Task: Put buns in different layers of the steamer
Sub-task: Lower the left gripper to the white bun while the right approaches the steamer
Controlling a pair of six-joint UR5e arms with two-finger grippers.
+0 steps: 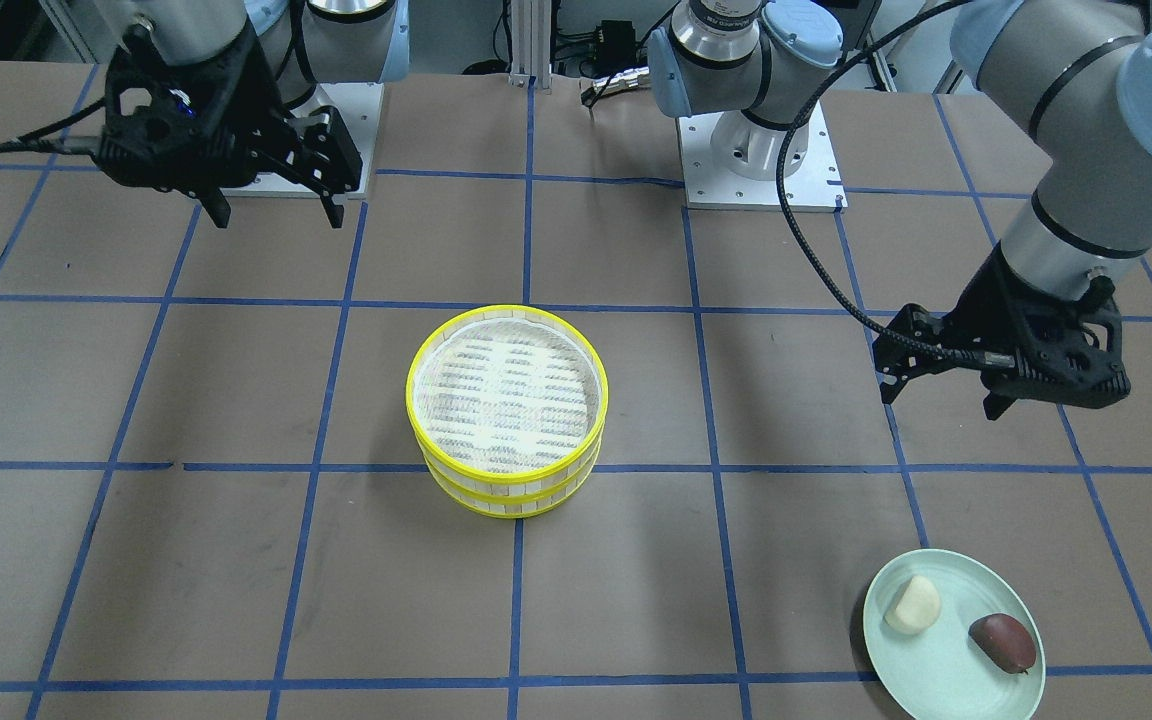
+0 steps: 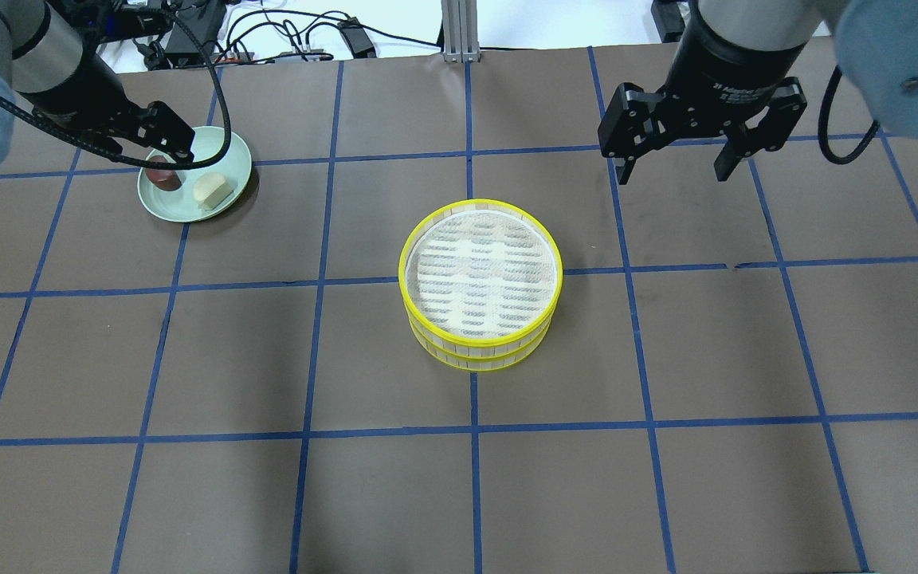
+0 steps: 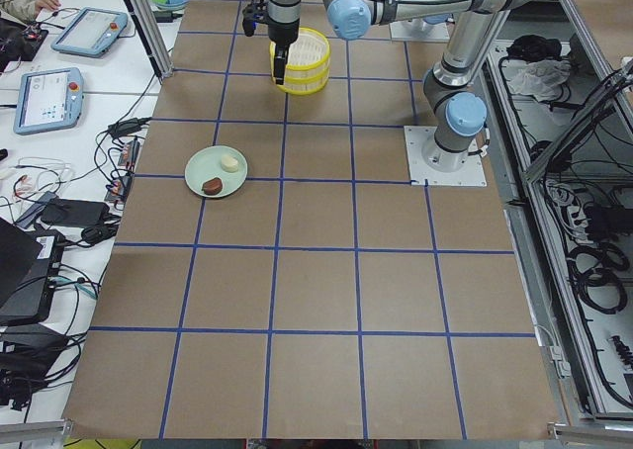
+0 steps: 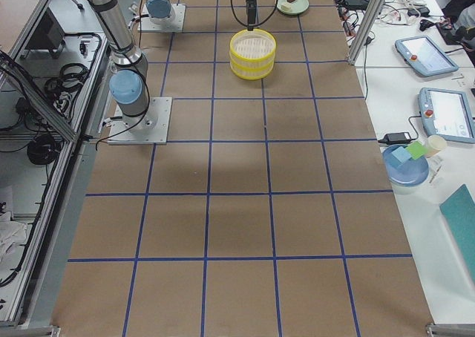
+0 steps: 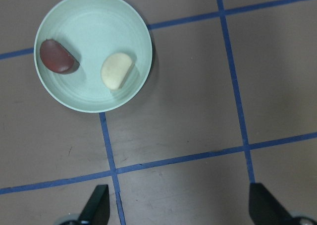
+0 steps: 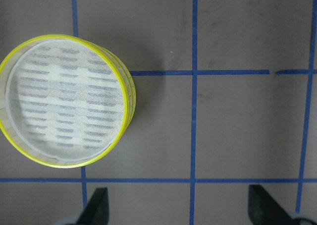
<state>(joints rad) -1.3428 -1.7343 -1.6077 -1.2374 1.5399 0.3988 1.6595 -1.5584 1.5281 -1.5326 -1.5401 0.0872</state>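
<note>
The steamer stands mid-table as two stacked yellow-rimmed layers, and the top layer holds nothing. It also shows in the right wrist view. The cream-white bun and the reddish-brown bun lie on a pale green plate. Both also show in the left wrist view, cream and brown. My left gripper is open and empty, high up and short of the plate. My right gripper is open and empty, raised beside the steamer. The lower layer's inside is hidden.
The brown table cover carries a blue tape grid. The two arm bases stand at the robot's edge of the table. Cables and tablets lie on a side bench past the plate's end of the table.
</note>
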